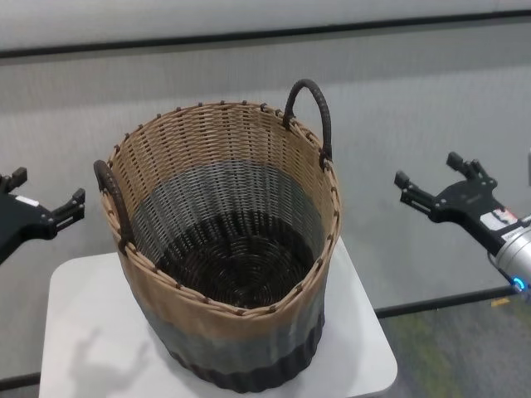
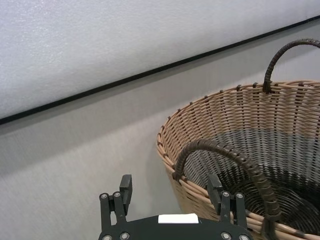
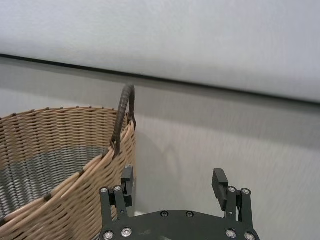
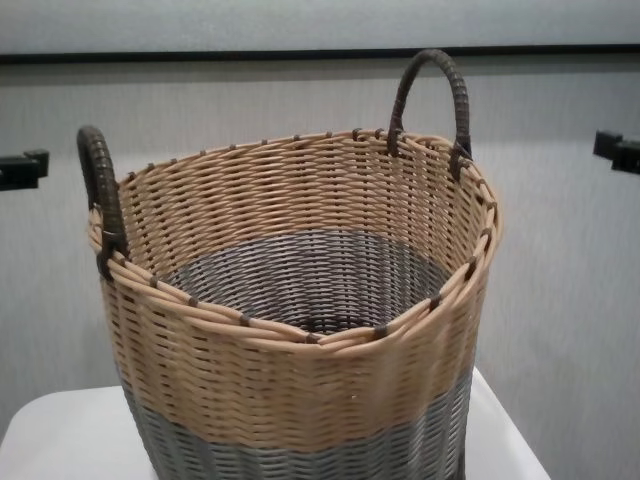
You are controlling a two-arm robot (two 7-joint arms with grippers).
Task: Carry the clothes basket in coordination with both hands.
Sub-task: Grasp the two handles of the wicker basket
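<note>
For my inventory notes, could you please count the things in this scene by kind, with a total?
Clothes basket: 1
Loop handles on the basket: 2, the left handle and the right handle
Robot hands, both open and apart from the basket: 2, the left hand and the right hand
White table: 1
Total: 6

The clothes basket [image 1: 228, 249] is woven wicker: tan upper band, grey band below, dark brown base and two dark brown loop handles. Under it the bench [image 1: 75, 332] is plain white; the grippers flanking the basket are black.
</note>
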